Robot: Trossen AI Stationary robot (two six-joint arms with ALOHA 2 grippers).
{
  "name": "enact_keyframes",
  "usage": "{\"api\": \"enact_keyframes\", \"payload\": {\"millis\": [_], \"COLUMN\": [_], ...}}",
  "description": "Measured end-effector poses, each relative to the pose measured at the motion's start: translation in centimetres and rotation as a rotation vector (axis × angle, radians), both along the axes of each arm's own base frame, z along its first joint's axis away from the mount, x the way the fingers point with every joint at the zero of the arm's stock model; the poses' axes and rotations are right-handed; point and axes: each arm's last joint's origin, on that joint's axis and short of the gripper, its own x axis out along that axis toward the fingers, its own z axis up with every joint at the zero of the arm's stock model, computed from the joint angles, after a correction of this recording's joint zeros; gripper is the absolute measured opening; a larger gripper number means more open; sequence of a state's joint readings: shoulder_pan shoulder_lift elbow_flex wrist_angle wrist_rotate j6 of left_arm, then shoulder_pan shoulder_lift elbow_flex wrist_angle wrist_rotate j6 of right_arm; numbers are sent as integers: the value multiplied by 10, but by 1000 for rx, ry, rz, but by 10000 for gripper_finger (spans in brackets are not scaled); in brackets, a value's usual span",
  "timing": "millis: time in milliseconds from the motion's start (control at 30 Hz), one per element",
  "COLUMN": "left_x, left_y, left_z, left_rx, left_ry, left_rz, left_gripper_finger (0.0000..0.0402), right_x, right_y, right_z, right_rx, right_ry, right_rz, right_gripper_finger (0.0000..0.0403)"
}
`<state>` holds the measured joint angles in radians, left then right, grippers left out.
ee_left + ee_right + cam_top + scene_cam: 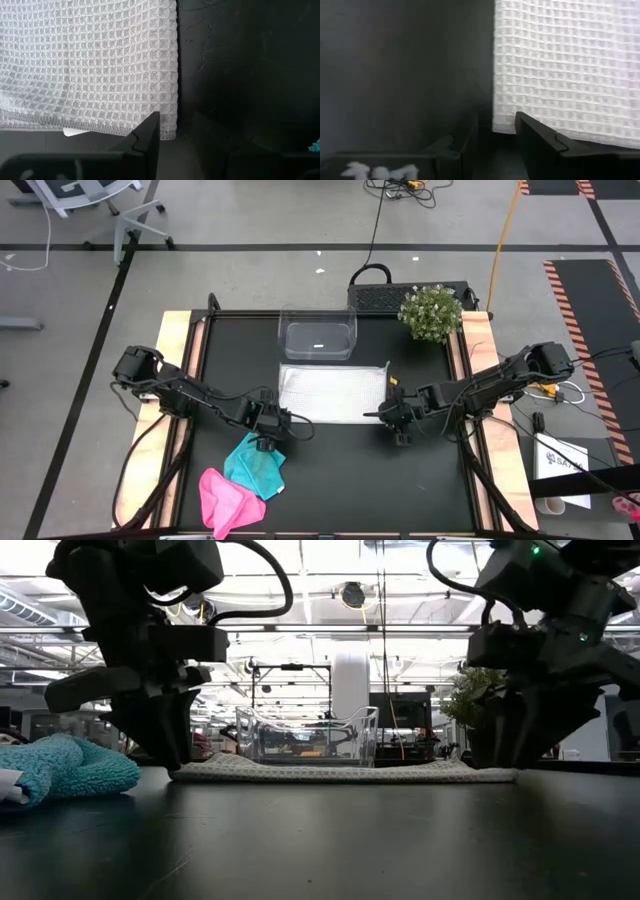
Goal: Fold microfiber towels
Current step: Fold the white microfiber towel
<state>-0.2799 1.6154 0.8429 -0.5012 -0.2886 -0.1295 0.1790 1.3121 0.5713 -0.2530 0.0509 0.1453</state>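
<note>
High view: the pale grey-white waffle-weave towel [333,393] is folded in half mid-table [420,480]. The left tool [266,423] and right tool [398,418], fingers parted narrowly and empty, are set at its near corners, seemingly for folding.

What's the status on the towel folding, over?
Left gripper and right gripper open, low at the white towel's near corners. Towel flat, folded in half. Teal towel and pink towel waiting, clear.
</note>
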Motion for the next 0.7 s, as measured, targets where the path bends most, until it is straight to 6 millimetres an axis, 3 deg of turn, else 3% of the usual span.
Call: {"api": "enact_keyframes", "payload": {"millis": [367, 700], "left_x": [0, 0], "left_y": [0, 0], "left_z": [0, 0], "left_rx": [0, -1], "left_ry": [-2, -3], "left_rz": [1, 4], "left_gripper_finger": [113, 113], "right_x": [5, 17], "right_y": [-1, 5], "right_z": [2, -19], "right_rx": [-79, -55], "right_ry": [-67, -40], "right_rz": [46, 69], "right_gripper_finger": [125, 125]}}
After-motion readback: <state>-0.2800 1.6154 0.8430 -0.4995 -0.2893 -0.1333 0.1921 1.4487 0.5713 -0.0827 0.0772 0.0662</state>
